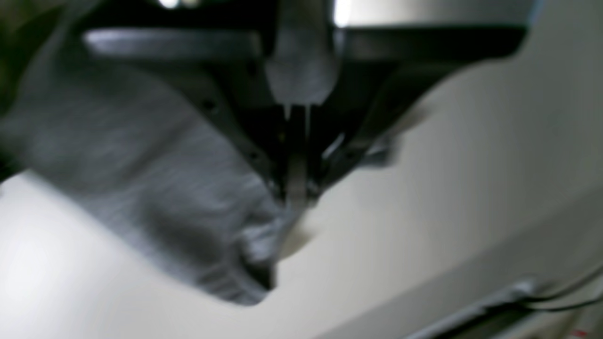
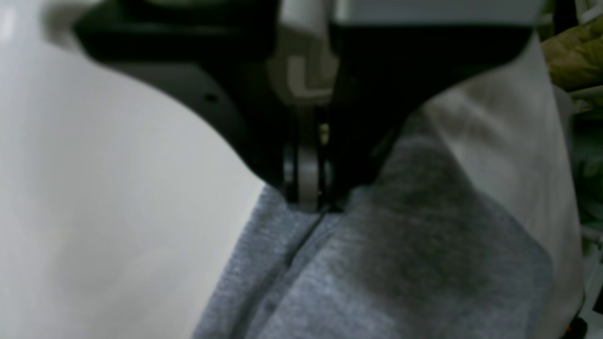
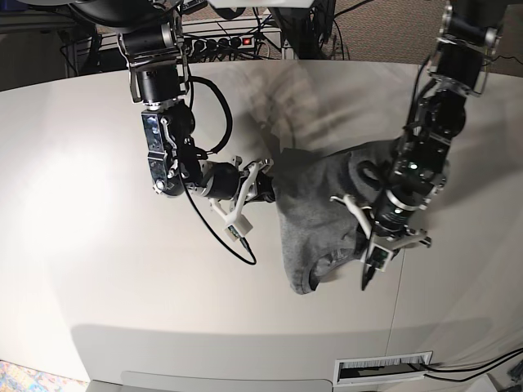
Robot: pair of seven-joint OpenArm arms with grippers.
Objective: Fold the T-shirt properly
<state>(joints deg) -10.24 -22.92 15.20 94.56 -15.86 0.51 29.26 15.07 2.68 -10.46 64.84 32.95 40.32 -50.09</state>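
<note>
In the left wrist view, the left gripper (image 1: 296,195) had its jaws pinching an edge of the T-shirt (image 1: 141,188), which hung above the surface (image 1: 424,226).

In the right wrist view, the right gripper (image 2: 308,200) pinched another edge.

In the base view, the cloth sagged bunched between both arms; spreading them evenly would probably flatten it.
</note>
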